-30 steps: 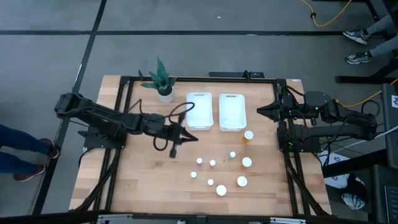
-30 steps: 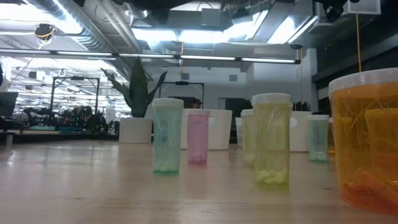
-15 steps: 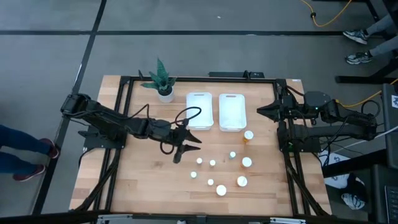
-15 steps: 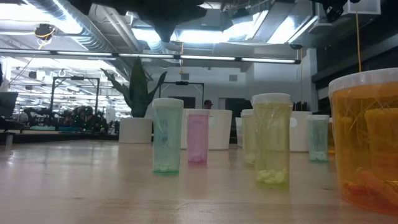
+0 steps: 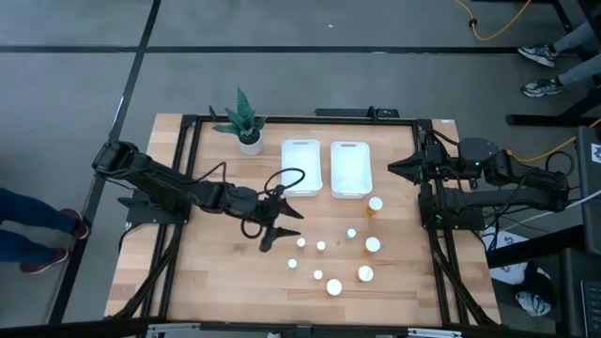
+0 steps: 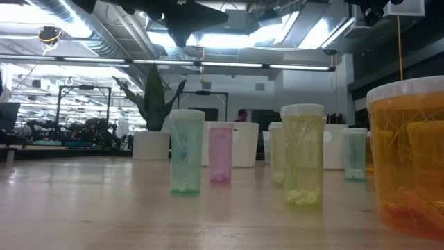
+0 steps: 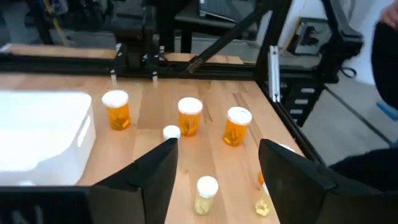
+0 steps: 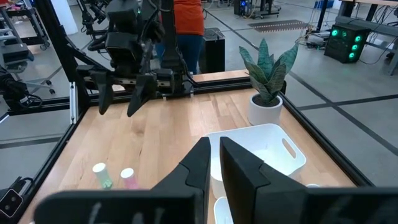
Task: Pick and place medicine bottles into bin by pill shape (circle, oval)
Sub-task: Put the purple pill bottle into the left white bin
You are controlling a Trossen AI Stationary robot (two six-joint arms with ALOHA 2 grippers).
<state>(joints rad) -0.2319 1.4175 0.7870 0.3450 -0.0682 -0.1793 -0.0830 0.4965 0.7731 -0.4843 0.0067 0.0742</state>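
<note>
— Where is the left gripper (image 5: 279,225)?

— Near the middle of the high view, above the table (image 5: 207,272), fingers partly open with nothing between them. It hangs just left of the bottles (image 5: 333,255).

— And the bottles?

— They stand upright in a loose cluster at the centre-right of the table, white caps up. One amber bottle (image 5: 375,206) stands just below the right bin (image 5: 350,168); the left bin (image 5: 300,166) sits beside it, both in the upper middle.

— The right gripper (image 5: 395,169)?

— At the right edge, beside the right bin, fingers close together, holding nothing.

— Anything else?

— A plant (image 5: 245,123) in the upper left.
</note>
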